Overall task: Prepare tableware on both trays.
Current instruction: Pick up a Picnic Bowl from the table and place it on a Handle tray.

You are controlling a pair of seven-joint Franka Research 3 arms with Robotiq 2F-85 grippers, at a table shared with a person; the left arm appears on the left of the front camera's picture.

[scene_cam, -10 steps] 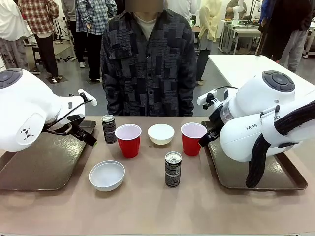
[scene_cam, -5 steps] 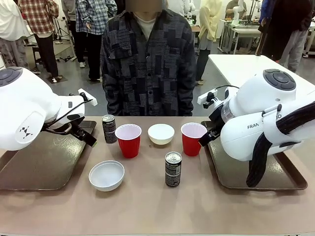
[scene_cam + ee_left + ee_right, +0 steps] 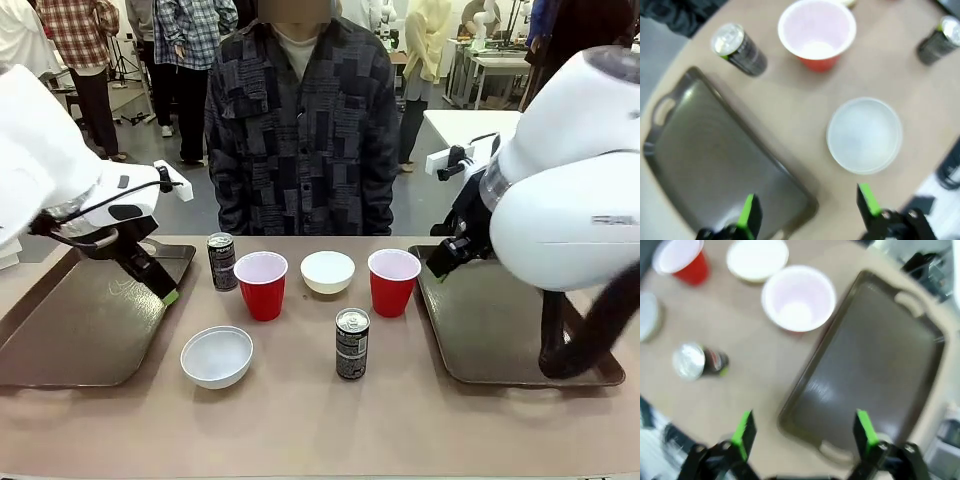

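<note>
A tan counter (image 3: 300,430) stretches between two white robot arms and a person (image 3: 300,130) in a dark patterned shirt standing at its far side. The left arm (image 3: 60,190) hangs over the left tray (image 3: 70,330), its jaws spread wide and gripping nothing, with the green-padded fingers (image 3: 749,217) above the tray corner nearest the middle of the counter. The right arm (image 3: 570,200) hangs over the inner rim of the right tray (image 3: 490,330), its jaws likewise wide apart and holding nothing. The two dark brown trays lie at opposite ends of the counter, and all the tableware stands on the counter between them. The near bowl (image 3: 216,356) sits just beside the left tray. The far bowl (image 3: 328,271) sits between the left red cup (image 3: 261,284) and the right red cup (image 3: 393,281), both upright. The far can (image 3: 221,262) stands just left of the left red cup. The near can (image 3: 351,343) stands in front of the far bowl, a little to its right.
</note>
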